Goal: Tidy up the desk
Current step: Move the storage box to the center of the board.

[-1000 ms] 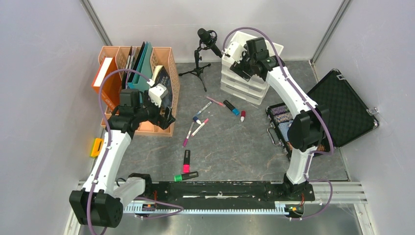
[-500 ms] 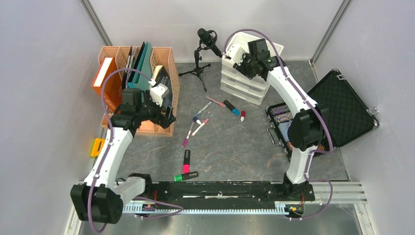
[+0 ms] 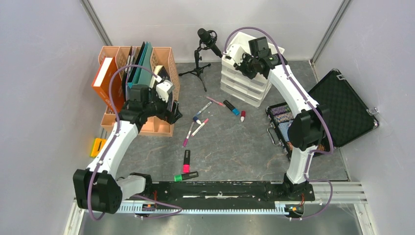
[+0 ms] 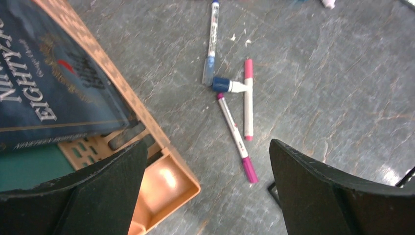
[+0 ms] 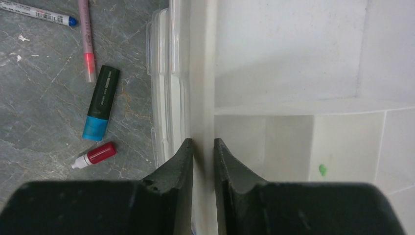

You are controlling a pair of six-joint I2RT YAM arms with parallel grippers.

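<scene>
The desk (image 3: 230,142) is dark grey stone with pens scattered in its middle. My left gripper (image 3: 172,111) hangs open over the orange organizer's near corner (image 4: 166,181), nothing between its fingers (image 4: 208,147). Just beyond lie a magenta-tipped pen (image 4: 237,139), a pink pen (image 4: 248,98) and a blue-capped marker (image 4: 211,44). My right gripper (image 3: 243,61) is at the top of the white drawer unit (image 3: 244,83). Its jaws (image 5: 203,142) are closed on the top drawer's front wall (image 5: 201,73), one finger outside and one inside.
A black-and-blue highlighter (image 5: 100,110) and a red-capped piece (image 5: 95,154) lie below the drawers. Pink (image 3: 186,161) and green (image 3: 186,176) highlighters lie nearer the arm bases. A tripod microphone (image 3: 203,41) stands at the back, an open black case (image 3: 342,105) at the right. The organizer holds books (image 4: 44,83).
My right gripper's jaws have narrowed onto the drawer's front wall. My left arm has barely moved, still over the organizer's near corner and still open.
</scene>
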